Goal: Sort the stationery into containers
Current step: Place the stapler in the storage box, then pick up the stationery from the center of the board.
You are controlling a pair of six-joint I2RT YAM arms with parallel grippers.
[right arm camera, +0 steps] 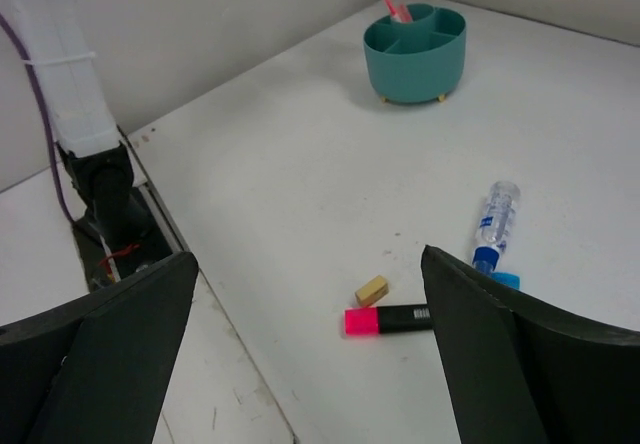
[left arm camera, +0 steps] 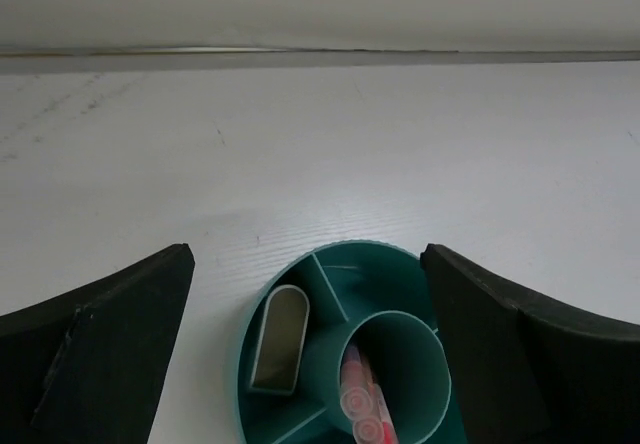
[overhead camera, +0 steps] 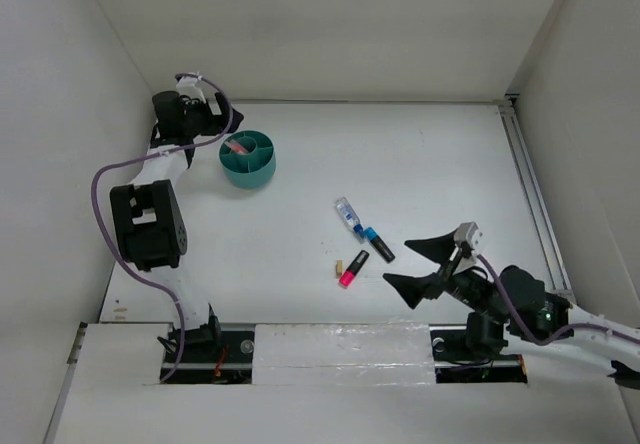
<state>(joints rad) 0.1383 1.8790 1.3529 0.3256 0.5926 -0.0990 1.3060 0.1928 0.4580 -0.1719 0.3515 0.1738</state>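
As pens [left arm camera: 363,401] sit in the tub [overhead camera: 250,172], left hand [left arm camera: 306,259] and right hand [overhead camera: 398,262] gape.

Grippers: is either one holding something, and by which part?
Nothing is held. The left gripper is open near the teal tub; the right gripper is open too.

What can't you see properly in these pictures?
- Left wrist view: the near side of the teal tub is cut off by the bottom edge.
- Right wrist view: the blue-black marker is mostly hidden behind the right gripper.
- Top view: the tan piece is too small to identify.
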